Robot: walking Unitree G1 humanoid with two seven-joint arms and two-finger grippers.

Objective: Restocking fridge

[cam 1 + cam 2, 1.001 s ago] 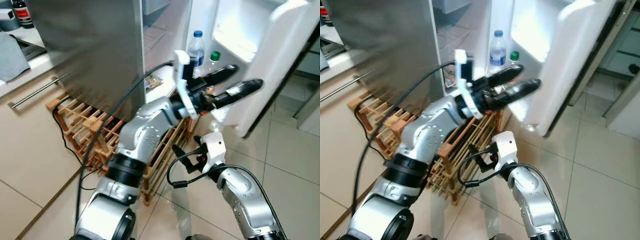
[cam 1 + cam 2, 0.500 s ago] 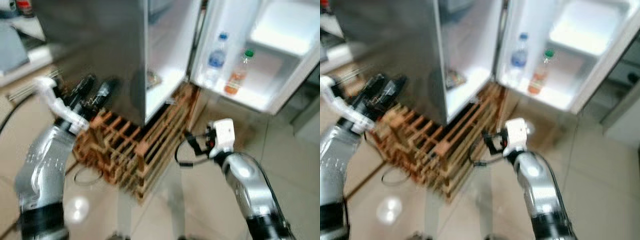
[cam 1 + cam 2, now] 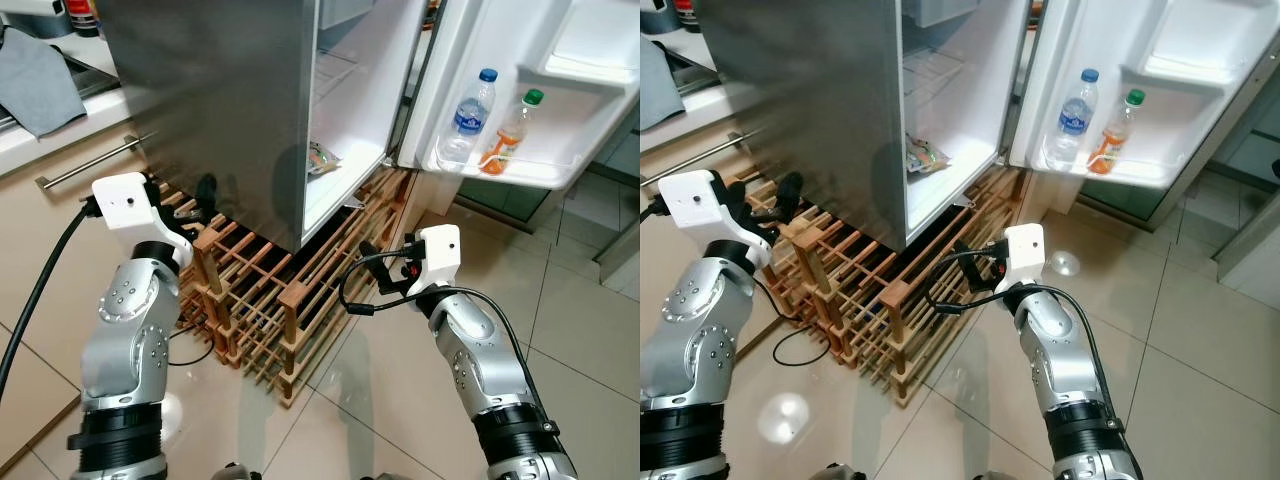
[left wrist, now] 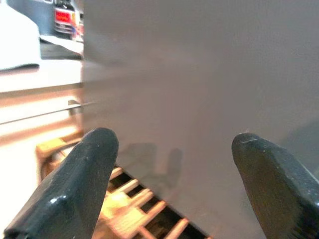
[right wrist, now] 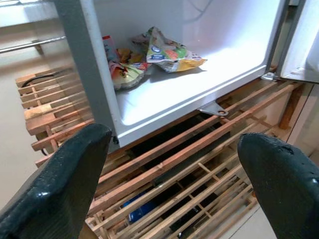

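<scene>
The fridge (image 3: 230, 110) stands with its door (image 3: 560, 90) swung wide to the right. On the door shelf are a clear water bottle with a blue cap (image 3: 467, 118) and an orange drink bottle with a green cap (image 3: 508, 135). Snack packets (image 5: 164, 50) lie on the bottom shelf inside. My left gripper (image 4: 174, 144) is open and holds nothing, low at the left beside the fridge's steel side. My right gripper (image 5: 174, 144) is open too, low in front of the fridge's bottom shelf and above the wooden rack (image 3: 270, 290).
The wooden slatted rack runs along the floor under and in front of the fridge. A counter with a grey cloth (image 3: 40, 85) and a drawer handle (image 3: 95, 160) are at the left. A black cable (image 3: 190, 340) lies on the tiled floor (image 3: 580, 330).
My left arm has swung away from the fridge door, down to the left beside the steel side. The door stands wider open. The whole view has shifted.
</scene>
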